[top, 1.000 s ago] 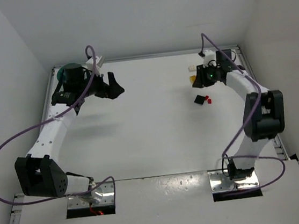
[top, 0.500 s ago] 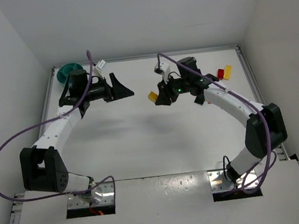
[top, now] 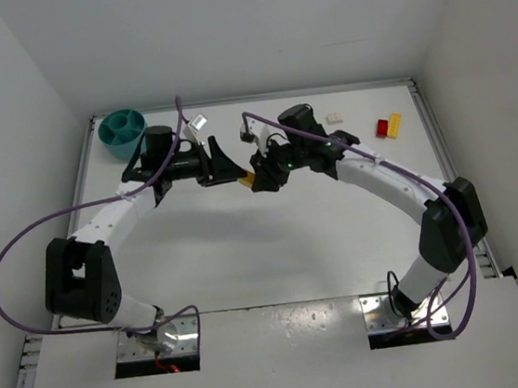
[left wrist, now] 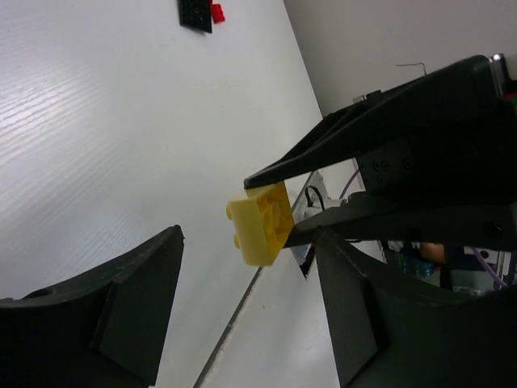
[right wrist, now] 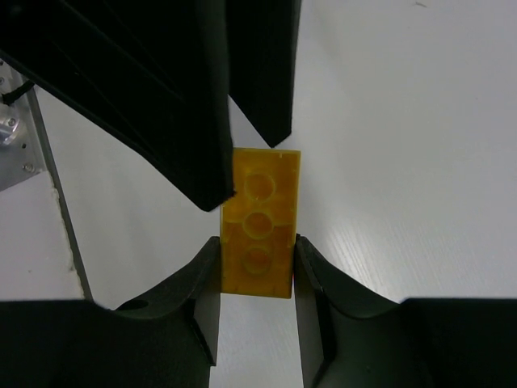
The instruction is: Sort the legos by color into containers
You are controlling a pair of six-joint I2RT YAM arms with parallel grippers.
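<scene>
My right gripper [top: 260, 179] is shut on a yellow lego [top: 249, 180] and holds it above the middle of the table; the right wrist view shows the lego [right wrist: 260, 212] clamped between the fingers [right wrist: 202, 279]. My left gripper [top: 232, 170] is open, and its fingers reach around the free end of that lego [left wrist: 260, 224] without touching it. The teal bowl [top: 122, 128] with its compartments stands at the far left corner. A red lego [top: 382, 127] and a second yellow one [top: 393, 123] lie at the far right, with a cream-white one [top: 334, 118] nearby.
A black lego [left wrist: 194, 12] and a small red one [left wrist: 216, 11] lie on the table beyond the grippers in the left wrist view; the right arm hides them from above. The left gripper's fingers [right wrist: 202, 105] fill the top of the right wrist view. Purple cables loop over both arms.
The right arm swung left from the far right pile with the yellow lego. The left arm moved right, away from the bowl. The two grippers now meet at mid-table.
</scene>
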